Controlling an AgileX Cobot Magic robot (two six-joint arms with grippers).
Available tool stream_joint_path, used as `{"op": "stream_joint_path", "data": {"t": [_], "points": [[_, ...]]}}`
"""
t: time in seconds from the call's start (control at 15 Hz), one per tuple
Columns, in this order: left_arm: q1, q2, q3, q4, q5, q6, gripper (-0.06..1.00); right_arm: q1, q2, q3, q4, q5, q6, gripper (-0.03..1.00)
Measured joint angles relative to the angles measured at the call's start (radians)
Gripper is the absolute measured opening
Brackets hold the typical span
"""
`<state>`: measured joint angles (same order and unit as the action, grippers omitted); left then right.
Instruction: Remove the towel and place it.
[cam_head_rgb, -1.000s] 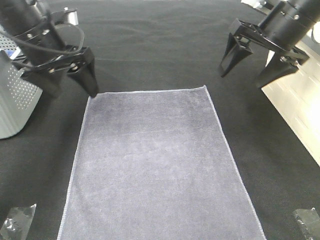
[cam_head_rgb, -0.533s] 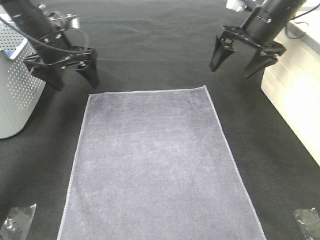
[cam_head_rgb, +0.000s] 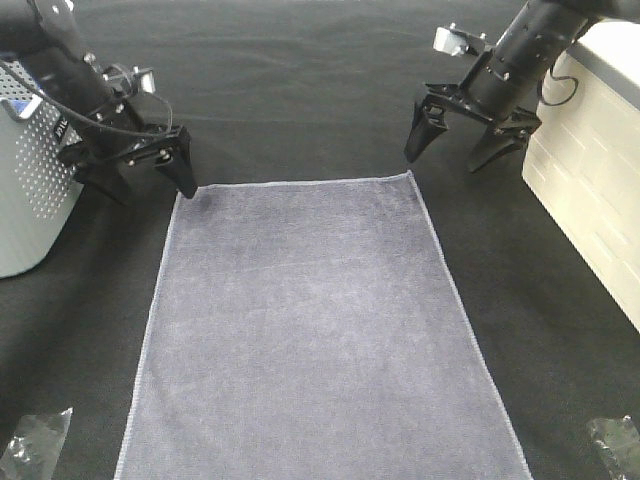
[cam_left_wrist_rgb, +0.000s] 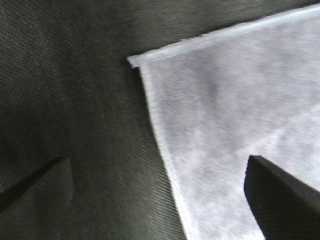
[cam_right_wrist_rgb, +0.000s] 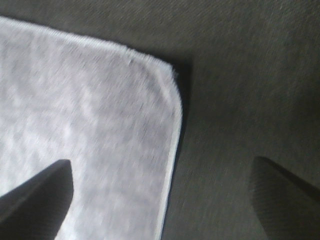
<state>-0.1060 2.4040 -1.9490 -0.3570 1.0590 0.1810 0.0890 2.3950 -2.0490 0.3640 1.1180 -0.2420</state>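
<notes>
Bluish-grey plush, the towel lies spread flat on the black-covered bench, its pale hem showing along three sides; the near end is cut off by the lower edge of the high view, so I cannot see its full length. My left hand is spread wide and holds nothing, at the towel's far left corner. From above, one finger seems to meet that corner, but it does not touch. In my left wrist view the corner sits between my fingers, one over plush, one over black cloth. My right hand is likewise spread wide and empty, just beyond the far right corner. Its wrist view is blurred, yet that corner shows between the fingers. How high either hand hangs I cannot judge. A white perforated basket is partly hidden behind my left arm and cropped at the edge.
</notes>
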Motion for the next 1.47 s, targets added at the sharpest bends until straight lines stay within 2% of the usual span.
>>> {"op": "stream_joint_path", "data": {"t": [0.47,0.93,1.2,1.47], "points": [[0.0,0.005,0.0,0.001,-0.104,0.0,0.87,0.0,0.102,-0.003,-0.001,-0.114,-0.001,0.92],[0.001,0.061,-0.015,-0.032,-0.126,0.0,0.86,0.0,0.109,-0.008,-0.002,-0.117,-0.009,0.92],[0.001,0.063,-0.016,-0.034,-0.13,0.0,0.81,0.0,0.109,-0.008,0.017,-0.122,-0.009,0.92],[-0.068,0.068,-0.016,-0.035,-0.198,0.004,0.75,0.053,0.115,-0.009,0.033,-0.191,-0.038,0.92]]}}
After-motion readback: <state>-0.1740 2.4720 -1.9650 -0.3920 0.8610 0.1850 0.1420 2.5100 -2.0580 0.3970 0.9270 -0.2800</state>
